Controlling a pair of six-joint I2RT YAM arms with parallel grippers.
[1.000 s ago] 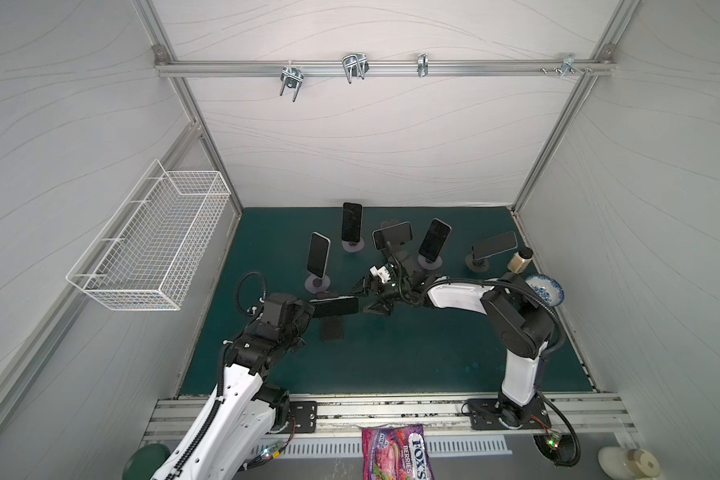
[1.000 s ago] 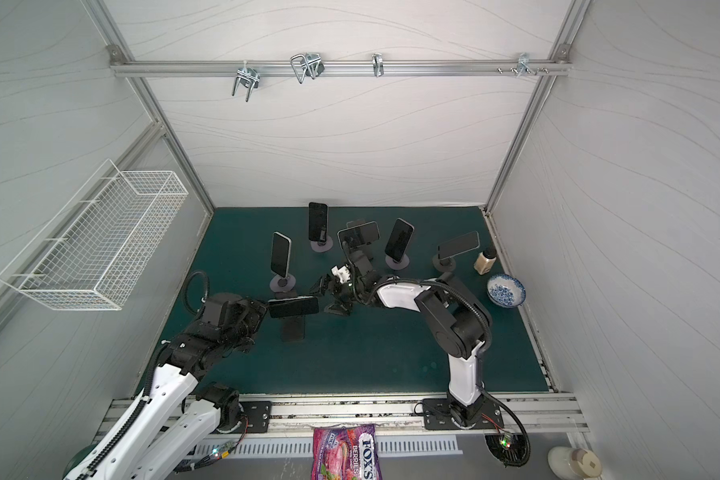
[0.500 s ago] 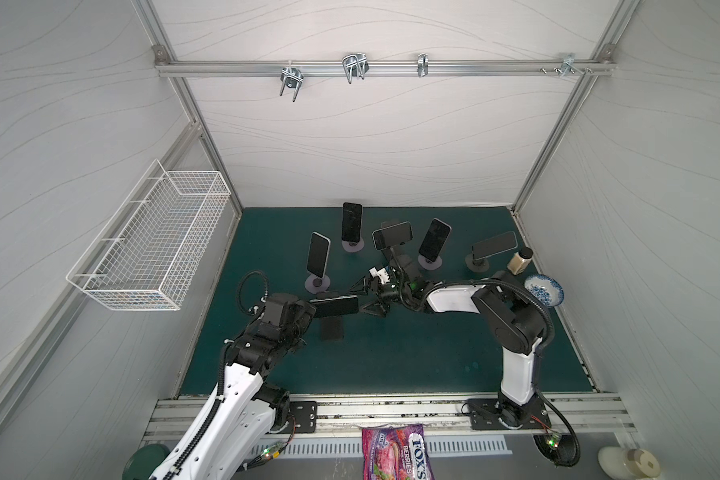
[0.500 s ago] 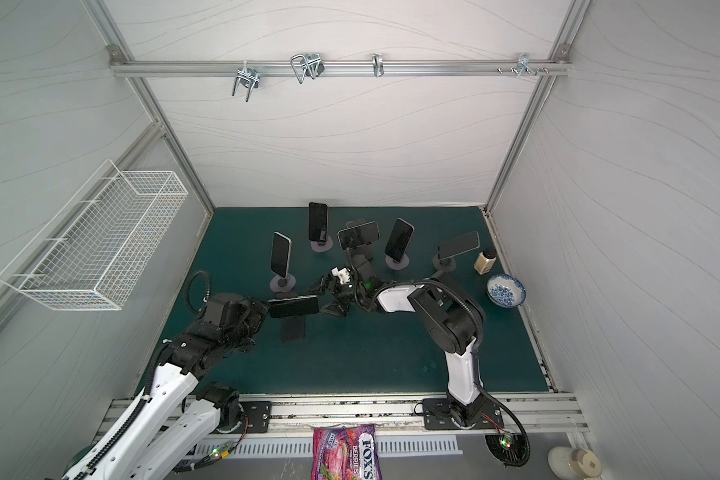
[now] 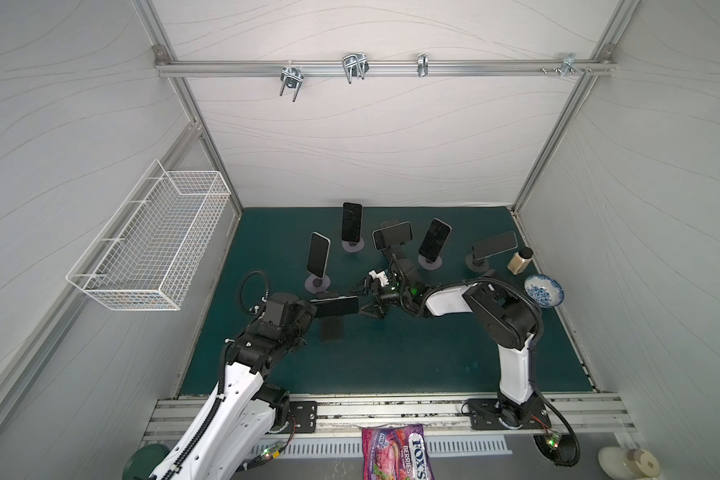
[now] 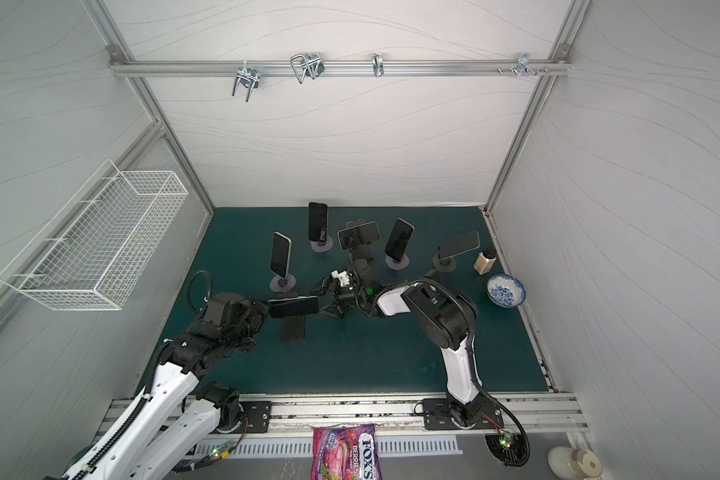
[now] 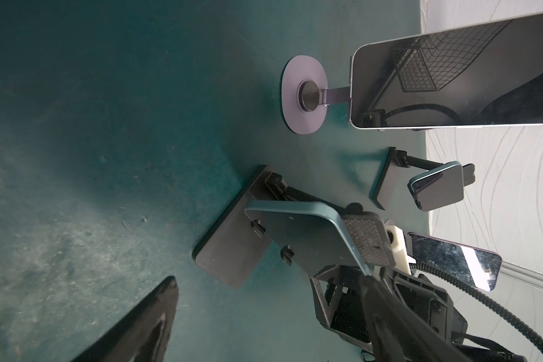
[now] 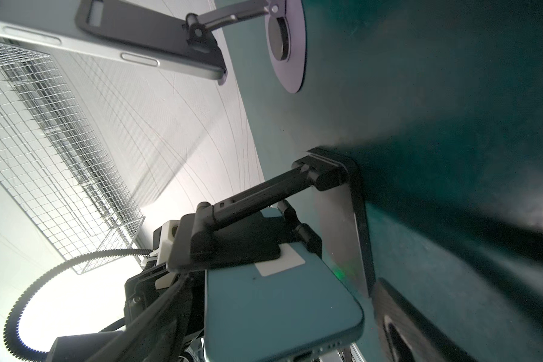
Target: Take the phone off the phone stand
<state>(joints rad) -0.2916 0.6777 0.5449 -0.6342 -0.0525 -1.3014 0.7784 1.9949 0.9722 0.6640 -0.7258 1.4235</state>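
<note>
A teal phone (image 5: 336, 306) lies level in the clamp of a black phone stand (image 5: 332, 330) at mid-table. My left gripper (image 5: 313, 311) is open at the phone's left end; in the left wrist view its fingers (image 7: 151, 313) stand wide apart with the phone (image 7: 301, 238) ahead of them. My right gripper (image 5: 360, 300) is open at the phone's right end. In the right wrist view the phone's teal back (image 8: 282, 307) sits between its two fingers (image 8: 395, 326), close to both. The stand's arm (image 8: 264, 194) and base (image 8: 342, 219) show behind it.
Several other phones on stands ring the back: (image 5: 317, 259), (image 5: 352, 222), (image 5: 392, 235), (image 5: 434, 244), (image 5: 494, 245). A small bottle (image 5: 519, 262) and a blue-patterned bowl (image 5: 543, 291) stand at the right edge. A wire basket (image 5: 154, 241) hangs on the left wall.
My right gripper has moved left and nearer, so its fingers now straddle the phone's right end, and they have narrowed a little. The left arm has stayed put.
</note>
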